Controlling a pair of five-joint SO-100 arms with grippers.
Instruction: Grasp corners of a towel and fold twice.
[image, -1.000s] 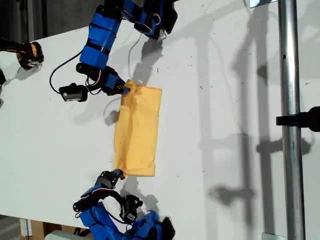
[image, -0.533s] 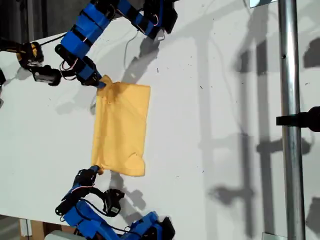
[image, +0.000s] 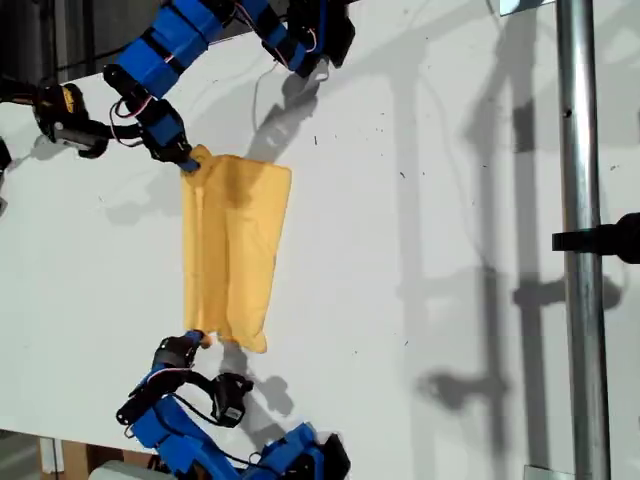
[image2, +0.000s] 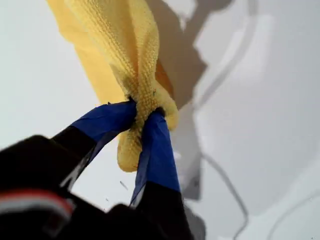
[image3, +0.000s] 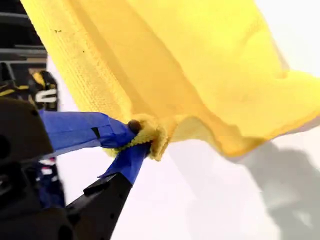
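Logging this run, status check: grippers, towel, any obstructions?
My first gripper and my second gripper each shut on a towel corner. Towel stretched between the arms. Nothing in the way.

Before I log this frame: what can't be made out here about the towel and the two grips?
- Towel, exterior view: layers overlap, so the fold count is unreadable.
- My first gripper: bunched cloth hides which corner, and how many layers, it pinches.
- My second gripper: the same; the frame edge crops the towel.
- Wrist views don't settle which exterior-view arm is which.
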